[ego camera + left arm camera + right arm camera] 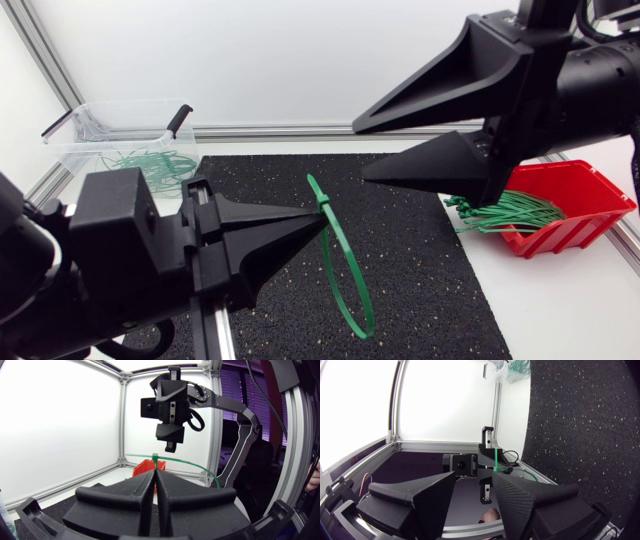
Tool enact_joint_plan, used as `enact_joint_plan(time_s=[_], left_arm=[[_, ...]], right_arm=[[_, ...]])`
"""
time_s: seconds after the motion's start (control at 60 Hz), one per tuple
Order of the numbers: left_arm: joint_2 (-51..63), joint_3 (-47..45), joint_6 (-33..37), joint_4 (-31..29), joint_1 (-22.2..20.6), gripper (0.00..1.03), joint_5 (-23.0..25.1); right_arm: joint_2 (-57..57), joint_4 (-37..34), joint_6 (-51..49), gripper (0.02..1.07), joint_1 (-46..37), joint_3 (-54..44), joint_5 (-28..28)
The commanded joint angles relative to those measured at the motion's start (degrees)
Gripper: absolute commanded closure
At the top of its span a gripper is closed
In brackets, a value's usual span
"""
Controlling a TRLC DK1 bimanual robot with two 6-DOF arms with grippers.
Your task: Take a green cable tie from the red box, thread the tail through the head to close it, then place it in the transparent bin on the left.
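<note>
Head view: left hand [324,222] clamps the green cable tie [318,195] at its tips (right hand [360,152] gapes).

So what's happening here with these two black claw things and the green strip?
The left gripper pinches a green cable tie near its head, above the black mat; the tie looks already looped shut. The right gripper hangs open over by the red box of spare ties. The transparent bin at the far left already holds some ties; dropping this loop there comes after the right gripper pulls the tail further through.
</note>
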Motion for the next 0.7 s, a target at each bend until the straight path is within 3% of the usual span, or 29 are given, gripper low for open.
enact_joint_plan(time_s=[0.0, 0.283, 0.4, 0.533, 0.683], left_arm=[[-0.24, -1.33, 3.47, -0.13, 1.18, 1.00, 1.30], [0.73, -1.25, 9.71, -1.01, 0.92, 1.00, 3.23], [1.52, -1.07, 12.17, -1.72, 0.74, 1.00, 3.41], [2.04, -0.81, 14.02, -2.24, 0.74, 1.00, 3.49], [2.57, -0.28, 14.46, -2.86, 1.18, 1.00, 3.84]], right_arm=[[2.10, -0.68, -4.01, 0.49, -1.50, 2.12, -0.70], [12.82, -5.86, -19.56, 0.49, -1.15, 4.84, -8.00], [14.93, -6.83, -24.04, 0.50, 0.69, 5.28, -8.35], [16.60, -9.99, -31.87, 0.82, 2.63, 6.77, -8.44], [16.07, -11.58, -34.06, 0.83, 3.86, 6.07, -8.35]])
